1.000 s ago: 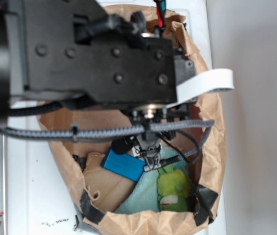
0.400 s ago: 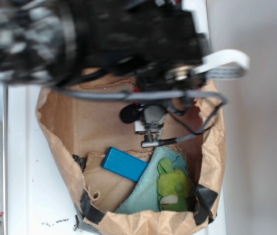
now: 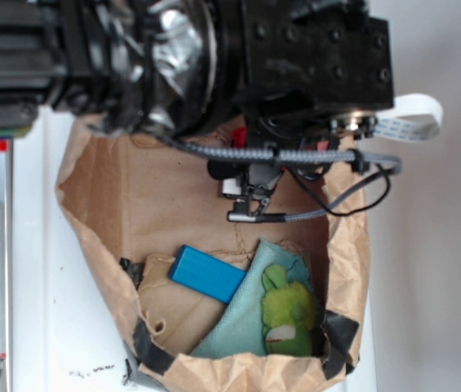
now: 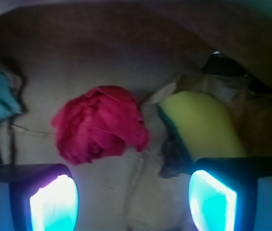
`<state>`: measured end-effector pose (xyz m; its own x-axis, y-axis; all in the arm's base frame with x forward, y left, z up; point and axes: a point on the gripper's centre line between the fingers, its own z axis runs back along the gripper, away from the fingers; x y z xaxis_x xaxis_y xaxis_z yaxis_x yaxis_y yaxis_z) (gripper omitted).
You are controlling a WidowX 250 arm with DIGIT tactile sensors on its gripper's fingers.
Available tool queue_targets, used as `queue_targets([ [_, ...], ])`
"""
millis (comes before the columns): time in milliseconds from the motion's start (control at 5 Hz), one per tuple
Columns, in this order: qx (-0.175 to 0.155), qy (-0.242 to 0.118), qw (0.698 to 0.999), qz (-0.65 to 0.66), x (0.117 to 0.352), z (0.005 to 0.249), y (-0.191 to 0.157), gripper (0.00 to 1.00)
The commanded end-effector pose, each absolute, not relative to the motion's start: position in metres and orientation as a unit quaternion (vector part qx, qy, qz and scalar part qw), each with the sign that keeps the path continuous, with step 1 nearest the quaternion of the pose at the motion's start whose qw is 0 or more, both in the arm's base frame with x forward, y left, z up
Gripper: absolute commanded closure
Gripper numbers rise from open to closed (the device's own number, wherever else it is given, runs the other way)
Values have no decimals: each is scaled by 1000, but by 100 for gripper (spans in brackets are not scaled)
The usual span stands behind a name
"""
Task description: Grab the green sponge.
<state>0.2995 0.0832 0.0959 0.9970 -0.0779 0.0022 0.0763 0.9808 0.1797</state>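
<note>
Your pincer (image 4: 133, 202) hangs spread wide and empty over the floor of a brown paper bag (image 3: 99, 212), its two glowing fingertips (image 4: 54, 204) low in the wrist view. The green sponge (image 4: 200, 127) lies just beyond the right-hand fingertip, yellow face up, dark scouring edge toward the middle, leaning against the crumpled bag wall. A crumpled red cloth (image 4: 99, 122) sits ahead of the pincer, just beside the sponge. From the exterior view you see a blue block (image 3: 207, 274), a teal cloth (image 3: 242, 322) and a lime-green plush toy (image 3: 289, 312) well apart from the pincer. The bag stands on a white table (image 3: 42, 327) by a pale wall (image 3: 434, 245).
</note>
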Motion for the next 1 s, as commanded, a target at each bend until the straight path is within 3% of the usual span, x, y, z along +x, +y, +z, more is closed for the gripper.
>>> queue_targets([
  [0, 101, -21, 993, -62, 294, 114, 83, 0],
  [400, 101, -21, 993, -62, 294, 114, 83, 0],
  [800, 97, -49, 983, -145, 289, 108, 81, 0],
])
